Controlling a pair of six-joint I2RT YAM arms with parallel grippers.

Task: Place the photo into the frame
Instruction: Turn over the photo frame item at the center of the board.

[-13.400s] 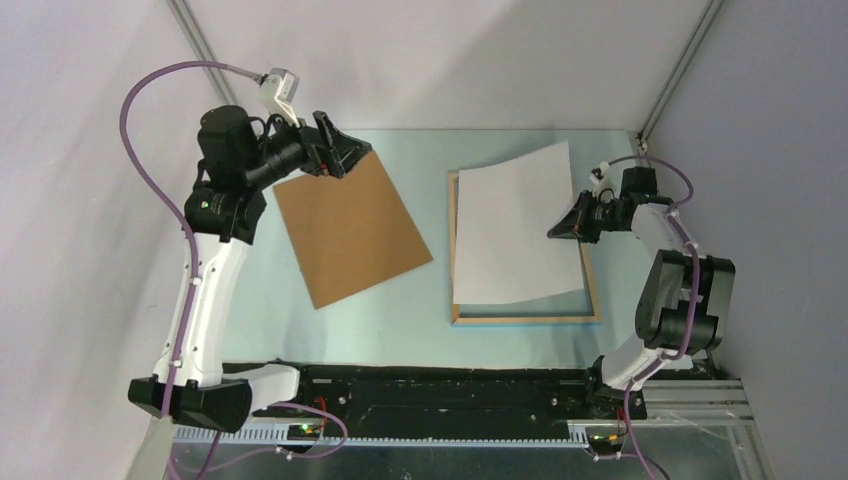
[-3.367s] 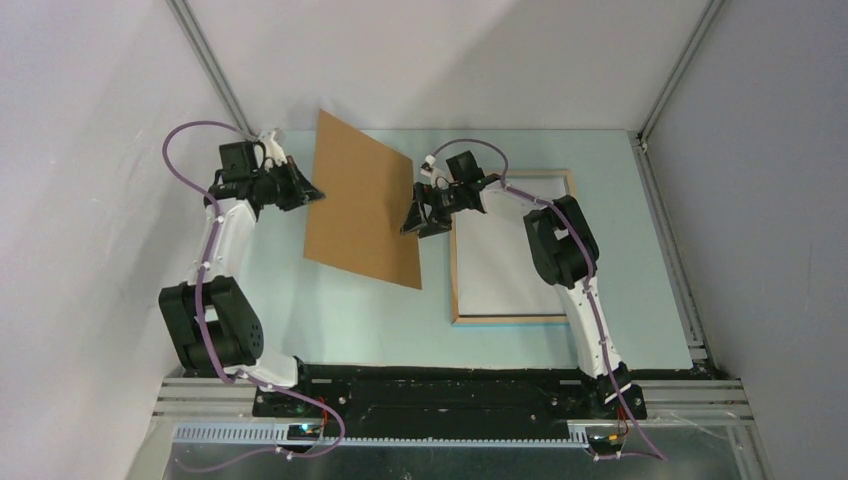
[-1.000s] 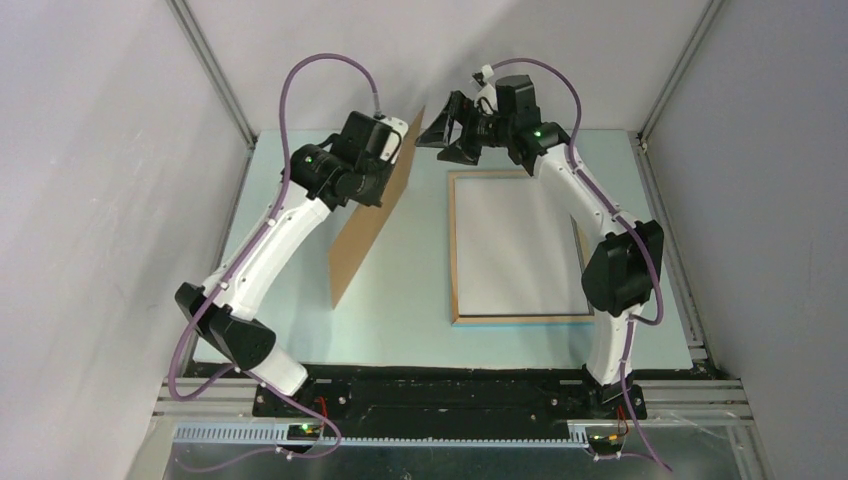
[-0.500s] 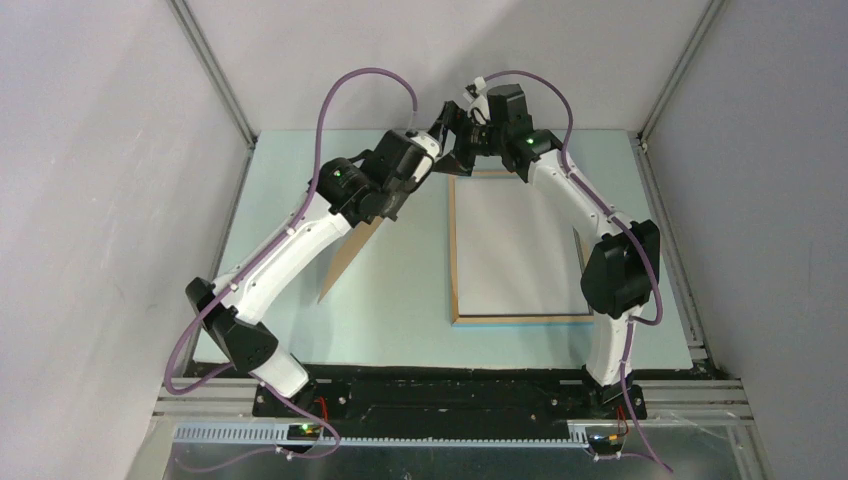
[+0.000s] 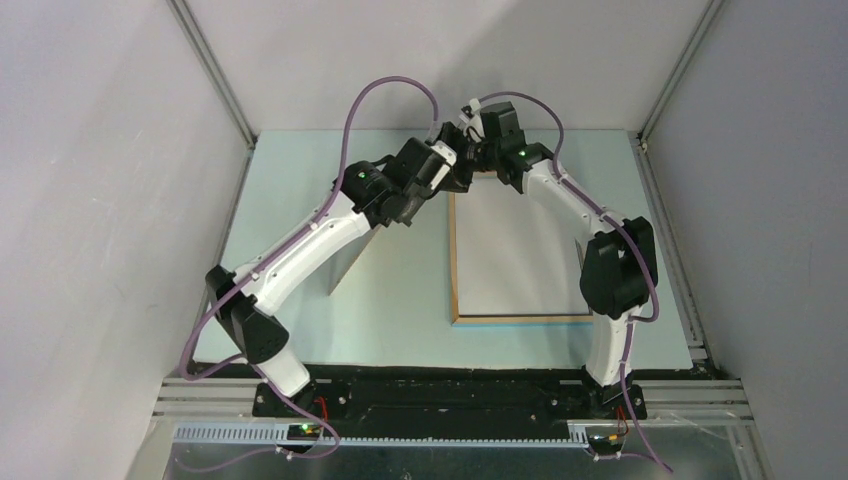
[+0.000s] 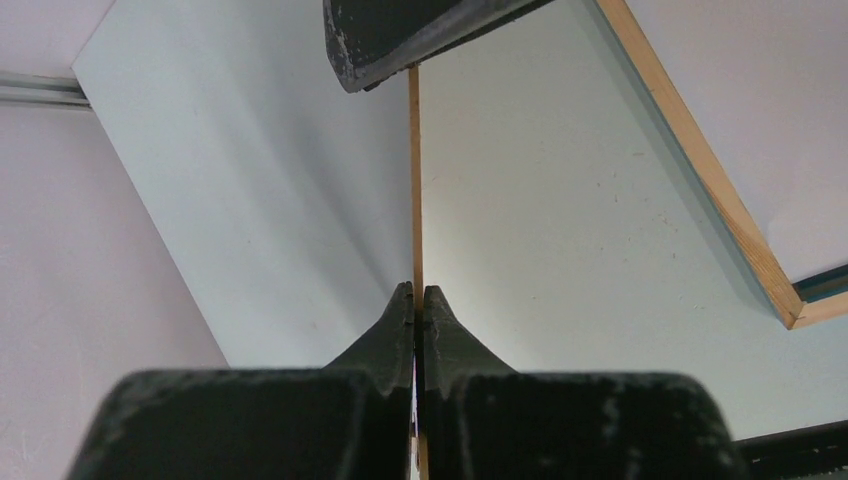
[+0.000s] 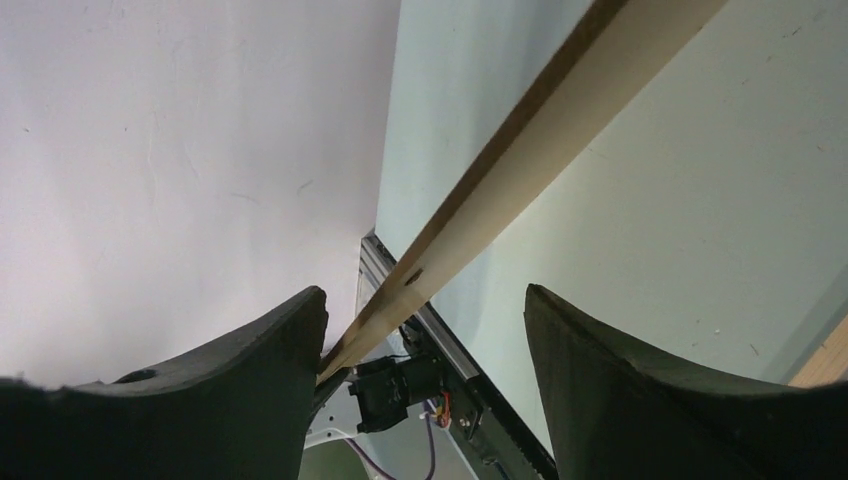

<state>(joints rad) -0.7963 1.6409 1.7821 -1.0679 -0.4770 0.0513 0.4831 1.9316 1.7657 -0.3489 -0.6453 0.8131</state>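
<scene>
Right now the left gripper (image 6: 415,292) has its jaws pressed together on the thin edge of the brown backing board (image 7: 520,140). In the left wrist view only the narrow edge of the board shows, and it runs straight away from the fingertips. From above, the board is turned almost on its edge over the table (image 5: 400,300), left of the frame. A narrow brown strip of it shows under the left arm. I cannot tell if its lower edge touches the table.

The right gripper (image 7: 426,294) is at the far end of the same board, close to the left one. Its jaws are wide apart and the board edge passes between them at a slant. It runs close to one finger (image 7: 290,350) and well apart from the other, so the jaws do not clamp it.

The frame (image 5: 520,318) lies flat on the table on the right side, with the light wood upward and a thin blue line along its near rail. The photo (image 5: 515,240) lies inside the frame with its plain white side up, so the printed side is hidden. No gripper touches the photo or the frame
</scene>
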